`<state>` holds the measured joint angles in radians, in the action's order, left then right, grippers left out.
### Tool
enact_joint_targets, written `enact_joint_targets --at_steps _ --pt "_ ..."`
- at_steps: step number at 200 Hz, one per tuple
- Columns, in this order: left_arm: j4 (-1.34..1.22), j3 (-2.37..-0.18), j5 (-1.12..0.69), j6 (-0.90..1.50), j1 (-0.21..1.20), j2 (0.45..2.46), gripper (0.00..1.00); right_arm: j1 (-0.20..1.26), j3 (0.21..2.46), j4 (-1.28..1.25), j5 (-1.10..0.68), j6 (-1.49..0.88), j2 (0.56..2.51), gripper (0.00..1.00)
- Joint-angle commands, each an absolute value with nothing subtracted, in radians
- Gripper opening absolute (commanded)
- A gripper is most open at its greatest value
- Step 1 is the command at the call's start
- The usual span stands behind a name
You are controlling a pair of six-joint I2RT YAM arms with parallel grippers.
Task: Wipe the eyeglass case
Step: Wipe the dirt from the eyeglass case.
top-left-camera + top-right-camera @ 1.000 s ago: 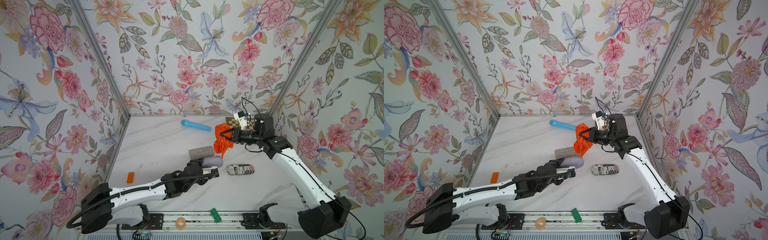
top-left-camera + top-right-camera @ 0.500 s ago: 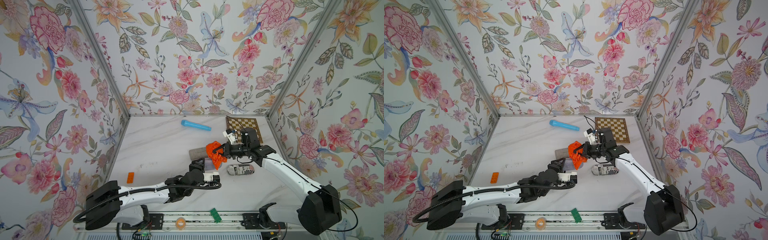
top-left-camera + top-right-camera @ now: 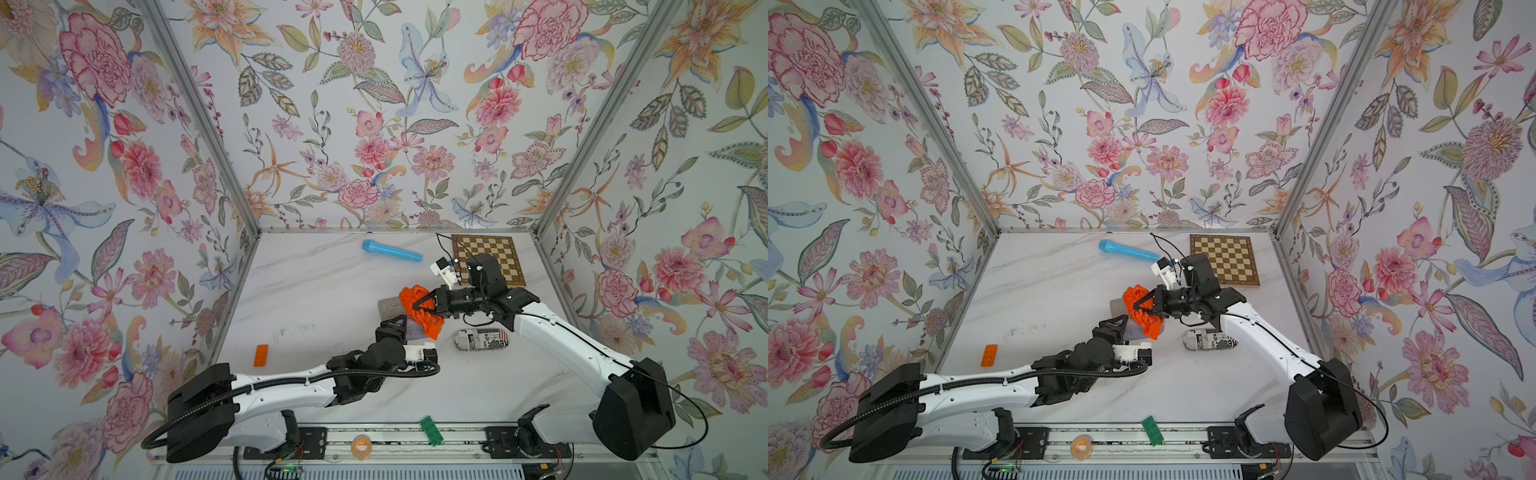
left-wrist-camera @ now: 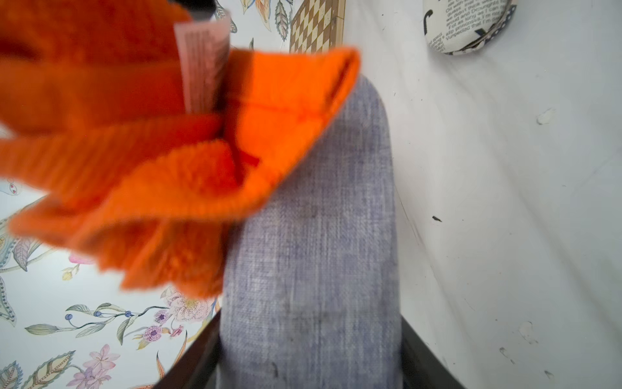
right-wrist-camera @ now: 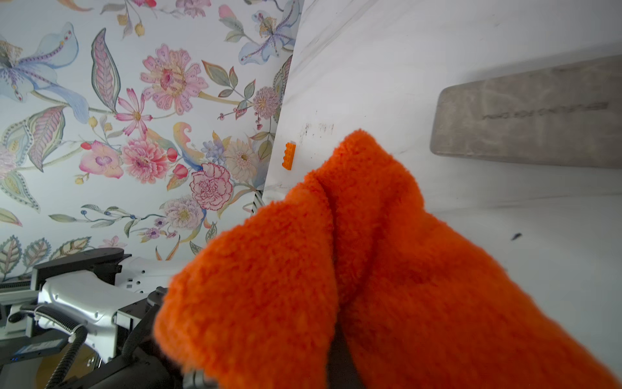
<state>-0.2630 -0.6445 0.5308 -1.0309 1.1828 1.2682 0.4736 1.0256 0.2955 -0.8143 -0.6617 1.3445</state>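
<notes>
Two arms: left gripper (image 3: pixel 405 328) clamps one end of the case (image 4: pixel 313 252); right gripper (image 3: pixel 420 305) is pinched tight on the cloth (image 3: pixel 428 322).
Case look: lavender-grey woven fabric, flat and oblong, rounded at the free end, with faint dark smudges toward the gripped end.
Case place: mid-table, near the taupe case (image 3: pixel 388 307) and the newsprint case (image 3: pixel 482 339), mostly hidden by the cloth in both top views; whether it rests on the table cannot be told.
Case axis: the long axis runs straight out from the left jaws, and the rounded end points toward the right, on the newsprint case's side.
Cloth: orange, fluffy, bunched, with a pale tag showing; it lies over one side of the case's far half.
Table (image 3: pixel 316 291): white marble with grey veins, a few dark specks and scuffs.
Also on table: blue tube (image 3: pixel 390 250) near the back wall; orange brick (image 3: pixel 261 355) by the left wall.
Front rail: green brick (image 3: pixel 431 431), tape roll (image 3: pixel 360 446).
Walls: floral wallpaper on three sides, with metal corner posts.
</notes>
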Motion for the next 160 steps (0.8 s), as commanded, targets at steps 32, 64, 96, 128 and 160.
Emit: enact_joint_targets --at_steps 32,64,96,128,160 --pt "-0.413 -0.704 0.581 -0.978 1.163 1.245 0.46 0.622 1.036 0.228 -0.828 -0.753 1.428 0.0" --pt "-0.417 -0.695 0.586 -0.973 1.157 1.234 0.45 0.666 1.036 0.209 -0.851 -0.756 1.471 0.0" --pt "-0.381 -0.679 0.59 -0.968 1.15 1.191 0.44 0.555 0.985 0.362 -0.842 -0.659 1.395 0.0" --pt "-0.384 -0.688 0.586 -0.964 1.149 1.194 0.44 0.542 1.03 0.372 -0.839 -0.654 1.409 0.0" --pt "-0.399 -0.691 0.588 -0.967 1.149 1.215 0.44 0.671 1.054 0.287 -0.851 -0.703 1.474 0.0"
